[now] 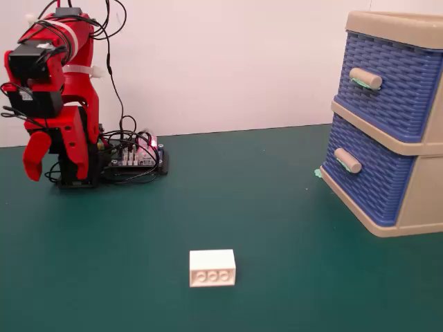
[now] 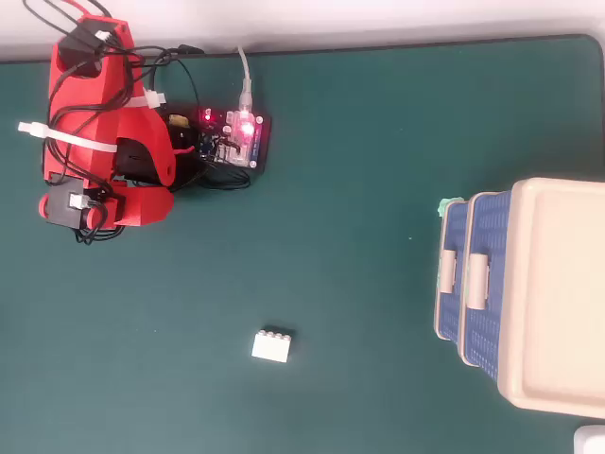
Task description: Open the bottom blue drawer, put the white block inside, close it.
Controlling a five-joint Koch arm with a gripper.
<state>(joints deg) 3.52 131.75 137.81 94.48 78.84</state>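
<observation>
The white block (image 1: 212,268) lies on the green mat in the fixed view, hollow underside facing the camera; it also shows in the overhead view (image 2: 272,346). The bottom blue drawer (image 1: 367,173) sits closed in the beige cabinet (image 1: 422,200) at the right, below an identical closed upper drawer (image 1: 387,76). From overhead the bottom drawer (image 2: 456,284) shows as the leftmost blue front. My red gripper (image 1: 36,162) hangs down at the far left, folded in front of the arm's base, far from block and drawers. Both jaw tips show clearly. It holds nothing.
A controller board (image 1: 135,155) with lit LEDs and loose cables sits beside the arm's base, also in the overhead view (image 2: 241,132). A bit of green tape (image 1: 318,173) marks the cabinet's corner. Open mat (image 2: 359,189) lies between arm, block and cabinet.
</observation>
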